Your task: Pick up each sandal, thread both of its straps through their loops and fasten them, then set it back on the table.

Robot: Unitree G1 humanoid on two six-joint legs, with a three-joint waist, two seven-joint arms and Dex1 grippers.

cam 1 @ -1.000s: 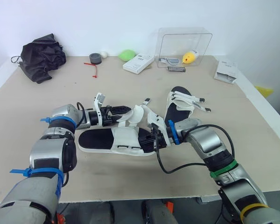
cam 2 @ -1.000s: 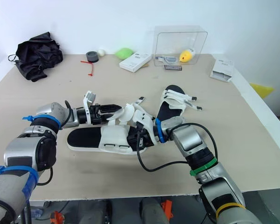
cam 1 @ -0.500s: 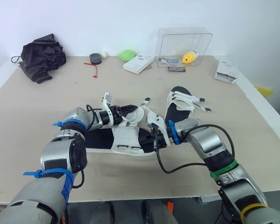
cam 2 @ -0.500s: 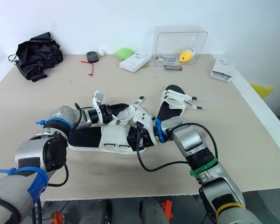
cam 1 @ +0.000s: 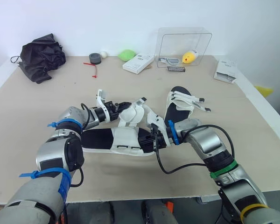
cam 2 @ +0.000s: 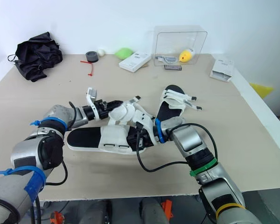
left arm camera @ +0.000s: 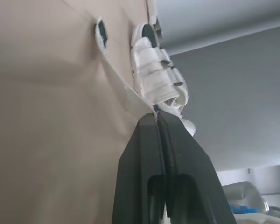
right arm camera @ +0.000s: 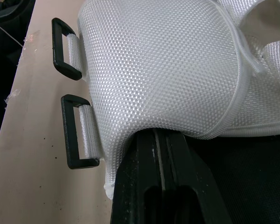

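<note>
Beige table (cam 1: 32,116) under a white wall, and the near sandal (cam 1: 116,140) lies flat at centre frame, right side up, long axis running left to right across the picture. Its white upper sits at the middle of the sole. Left gripper (cam 1: 122,107) comes in from the left, fingers pinched tight on a white strap (cam 1: 132,112) lifted above the sole. Right gripper (cam 1: 155,141) reaches in from the lower right, fingers closed together under the edge of the same sandal's upper.

The right wrist view brings out what the head views can't: the upper's woven mesh and two black rectangular loops (right arm camera: 77,133) on short white tabs, lying against the table. The left wrist view shows the black fingers (left arm camera: 144,140) squeezed together with a thin white edge between the tips.

Just right of centre rests the far sandal (cam 1: 179,105), long axis running up the frame, its white straps across the sole.

Along the top of the frame: black cloth bundle (cam 1: 39,56), grey tape roll (cam 1: 95,58), green lump (cam 1: 127,55), white box (cam 1: 138,63), clear container (cam 1: 184,46) with something yellow (cam 1: 190,57) inside. Print on the box is too small to read.
</note>
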